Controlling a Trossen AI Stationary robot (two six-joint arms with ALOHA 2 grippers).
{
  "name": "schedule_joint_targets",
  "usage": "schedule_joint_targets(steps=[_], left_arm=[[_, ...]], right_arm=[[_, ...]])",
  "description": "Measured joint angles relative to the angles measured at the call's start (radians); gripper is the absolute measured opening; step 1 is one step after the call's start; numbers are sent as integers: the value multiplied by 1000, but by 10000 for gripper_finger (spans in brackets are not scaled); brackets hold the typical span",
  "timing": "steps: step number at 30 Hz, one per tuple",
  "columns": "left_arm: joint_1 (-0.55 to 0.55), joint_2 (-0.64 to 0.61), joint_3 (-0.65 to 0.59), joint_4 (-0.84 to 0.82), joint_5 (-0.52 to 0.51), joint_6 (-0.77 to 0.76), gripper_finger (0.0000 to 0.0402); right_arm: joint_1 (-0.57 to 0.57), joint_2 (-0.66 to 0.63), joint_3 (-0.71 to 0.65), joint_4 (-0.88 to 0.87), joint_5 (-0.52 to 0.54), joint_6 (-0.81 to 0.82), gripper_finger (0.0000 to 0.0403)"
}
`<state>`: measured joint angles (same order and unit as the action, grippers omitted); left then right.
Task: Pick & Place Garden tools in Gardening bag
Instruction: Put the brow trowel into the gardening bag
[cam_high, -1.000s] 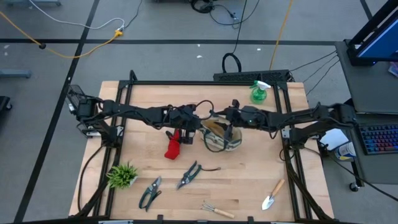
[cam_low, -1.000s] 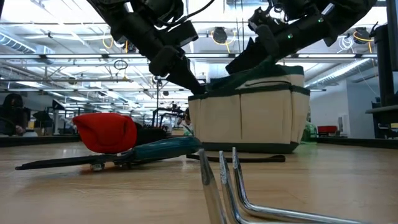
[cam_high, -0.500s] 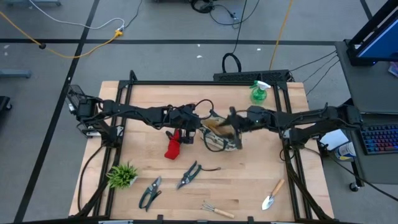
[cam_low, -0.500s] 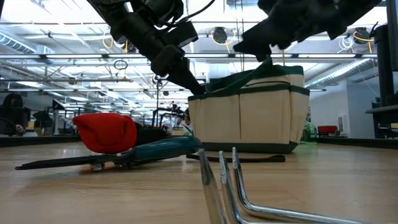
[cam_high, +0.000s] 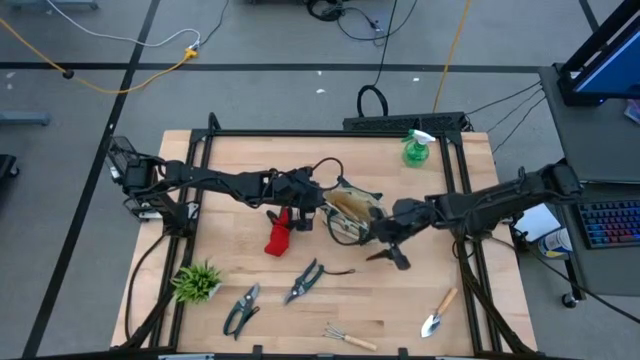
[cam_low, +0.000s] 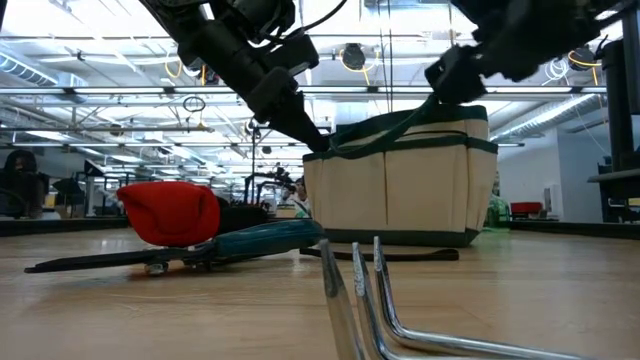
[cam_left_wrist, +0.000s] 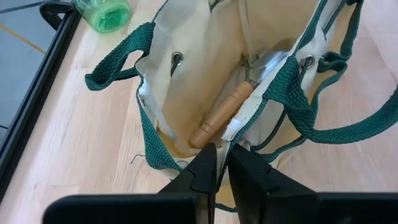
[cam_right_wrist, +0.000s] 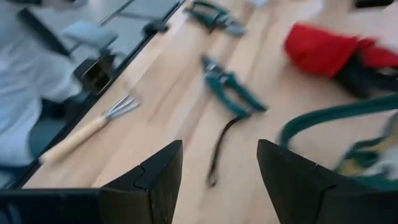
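Note:
The cream gardening bag (cam_high: 352, 216) with green trim stands open at mid-table; it also shows in the low view (cam_low: 400, 180). A wooden-handled tool (cam_left_wrist: 222, 116) lies inside it. My left gripper (cam_high: 318, 214) is shut on the bag's left rim. My right gripper (cam_high: 390, 257) is open and empty, raised just near-right of the bag. On the table lie the red glove (cam_high: 279, 236), two pruning shears (cam_high: 305, 281) (cam_high: 240, 311), a hand rake (cam_high: 350, 338), a trowel (cam_high: 438, 313) and the green spray bottle (cam_high: 415, 148). My left gripper pinches the bag's rim (cam_left_wrist: 219, 148) at its left end between its two fingers, and the low view (cam_low: 318, 146) also shows the hold. The fingers come slanting down from the table's left. The bag stands upright on the table with its mouth held open.
A spiky green plant tuft (cam_high: 197, 282) stands at the near left. A dark cord (cam_right_wrist: 219, 152) lies by the nearer shears. The bag's green handle loops (cam_left_wrist: 323, 118) hang outward. Bare wood lies between the bag and the trowel.
My right gripper has drawn away from over the bag's mouth, toward the table's near and right edges. The wooden-handled tool now lies in the bag. The bag has stayed in place.

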<state>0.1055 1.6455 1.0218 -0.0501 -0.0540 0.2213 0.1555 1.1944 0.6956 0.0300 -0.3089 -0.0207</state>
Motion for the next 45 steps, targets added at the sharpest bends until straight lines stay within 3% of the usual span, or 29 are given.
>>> schedule_joint_targets(steps=[6,10,18,26,31,34,38,42,45], left_arm=[[0,0,0,2,-24,-55,46],[-1,0,0,8,-45,-90,46],[0,1,0,22,-55,-61,47],[-5,1,0,136,13,-43,47],[-12,1,0,121,29,-43,47],[-11,1,0,112,18,-43,47],[-8,1,0,103,0,-47,47],[-7,1,0,85,0,-50,47],[-5,1,0,84,0,-53,47]], right_arm=[[53,-4,0,-181,-106,-2,201],[105,-4,0,-281,-106,-14,201],[200,-4,0,-298,-110,-141,201],[239,-3,0,-294,232,-441,201],[269,-39,9,-290,255,-468,201],[303,-92,29,-289,259,-445,194],[360,-164,34,-288,256,-288,172],[424,-171,34,-340,256,-92,148],[457,-162,34,-415,257,-37,137]])
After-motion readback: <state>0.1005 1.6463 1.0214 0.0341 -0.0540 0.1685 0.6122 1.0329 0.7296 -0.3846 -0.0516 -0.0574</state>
